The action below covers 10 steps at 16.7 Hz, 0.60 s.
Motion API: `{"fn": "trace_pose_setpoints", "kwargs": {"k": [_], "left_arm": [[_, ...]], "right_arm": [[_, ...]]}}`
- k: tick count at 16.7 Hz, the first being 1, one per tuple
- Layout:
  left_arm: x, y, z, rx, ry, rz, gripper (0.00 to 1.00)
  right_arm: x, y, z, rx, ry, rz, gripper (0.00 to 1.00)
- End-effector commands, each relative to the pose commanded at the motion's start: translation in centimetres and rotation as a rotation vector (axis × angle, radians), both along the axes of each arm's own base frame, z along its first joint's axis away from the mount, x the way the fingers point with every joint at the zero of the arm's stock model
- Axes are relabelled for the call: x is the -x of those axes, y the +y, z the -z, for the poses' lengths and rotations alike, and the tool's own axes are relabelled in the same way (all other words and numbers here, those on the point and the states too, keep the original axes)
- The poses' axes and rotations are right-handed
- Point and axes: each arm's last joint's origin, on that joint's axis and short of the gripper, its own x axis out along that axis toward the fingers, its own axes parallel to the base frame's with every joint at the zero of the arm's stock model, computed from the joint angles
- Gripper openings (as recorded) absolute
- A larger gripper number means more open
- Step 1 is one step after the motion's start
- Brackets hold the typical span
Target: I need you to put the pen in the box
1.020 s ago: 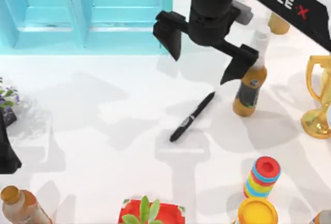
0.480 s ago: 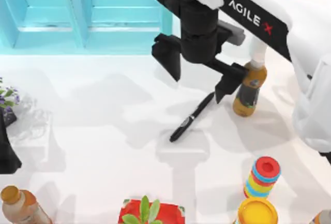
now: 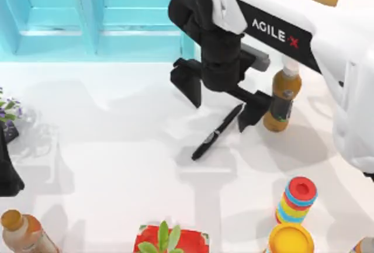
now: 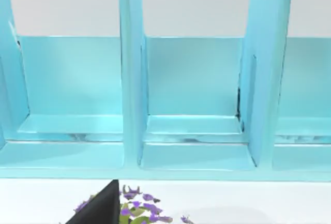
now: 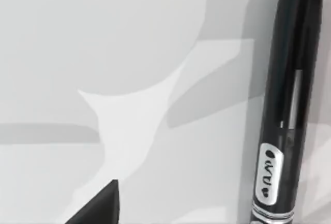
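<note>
The slim black pen [image 3: 215, 134] lies slantwise on the white table, right of the middle. My right gripper [image 3: 221, 110] hangs open over the pen's far end, with one finger on either side of it and nothing held. In the right wrist view the pen [image 5: 287, 105] runs close along one edge, its pale mark showing, and one dark fingertip [image 5: 99, 206] stands apart from it. The light-blue box [image 3: 87, 49] with dividers fills the table's back left. My left gripper [image 3: 7, 177] stays parked at the left edge, facing the box [image 4: 132, 79].
A brown bottle [image 3: 282, 99] stands just right of the right gripper. At the front right sit a stack of coloured rings [image 3: 298, 198] and a yellow lid [image 3: 290, 240]. A red planter [image 3: 169, 241], another bottle [image 3: 20, 232] and purple flowers [image 3: 7, 110] line the front and left.
The right arm has reached farther in and the open gripper has come down toward the pen's far end. The pen has not moved.
</note>
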Motion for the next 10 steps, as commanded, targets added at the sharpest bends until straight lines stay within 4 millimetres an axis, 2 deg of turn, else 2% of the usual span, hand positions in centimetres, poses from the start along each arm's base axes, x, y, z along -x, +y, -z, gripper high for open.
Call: {"fn": "trace_pose_setpoints", "kwargs": {"k": [3,5,10], "left_arm": [[0.0,0.0,0.0,0.0,0.0,0.0,1.0],[0.0,0.0,0.0,0.0,0.0,0.0,1.0],[0.0,0.0,0.0,0.0,0.0,0.0,1.0]], "right_arm": [[0.3,-0.5,3.4,0.002,0.003,0.001,1.0],[0.5,-0.7,4.8,0.001,0.001,0.001,1.0],[0.5,-0.8,5.3,0.0,0.0,0.001,1.0]]}}
